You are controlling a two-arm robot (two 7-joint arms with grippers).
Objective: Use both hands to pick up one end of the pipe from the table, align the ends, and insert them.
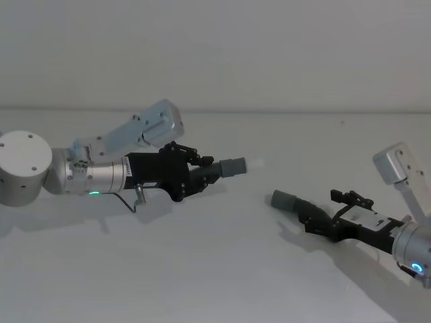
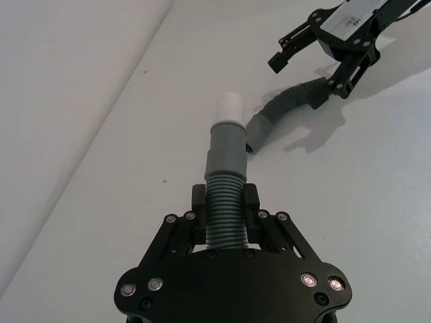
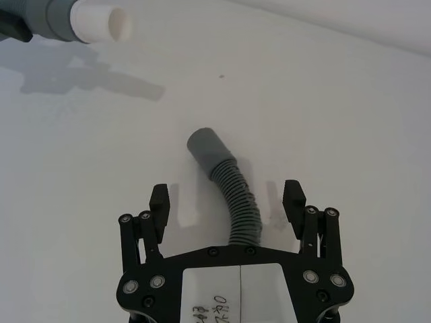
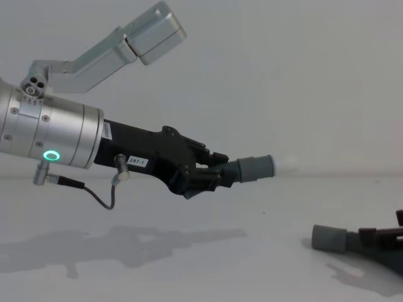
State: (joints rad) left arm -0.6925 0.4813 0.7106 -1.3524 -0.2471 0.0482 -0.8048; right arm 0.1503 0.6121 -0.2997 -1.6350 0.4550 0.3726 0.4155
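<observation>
Black plastic fingers of my left gripper pinch a dark grey ribbed hose, cuff forward, above the white table. My right gripper, fingers spread, straddles the short curved hose lying there. Closing off-centre could roll it. My right wrist view shows both gaps; the head view doesn't.

The right gripper hangs low over the pale surface with its two black fingers spread wide. Between them, touching neither, lies the short hose piece, its ribbed body curving away from the gripper. Its smooth grey cuff is at the far end, resting on the surface. Well beyond it, off towards one corner, the second hose piece is raised above the surface. A white tube end sticks out of its grey cuff, open mouth showing. Its shadow falls on the surface beneath.
</observation>
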